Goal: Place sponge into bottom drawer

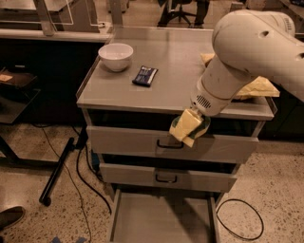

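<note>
Clamped sponge (pixel 186 124) in gripper (pixel 191 128) jaws, mid-air before top drawer (pixel 128 141), above pulled-out bottom drawer (pixel 161 219). Noted bowl (pixel 116 55), wrapper (pixel 145 75), yellow bag (pixel 260 88) on worktop (pixel 166 97); bag half hidden behind arm. Plainly made out jaws, one in front of sponge.

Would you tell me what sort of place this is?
Probably an office or lab: drawer cabinet, desk chair behind, speckled floor. The pincer holds the sponge before the top drawer.
</note>
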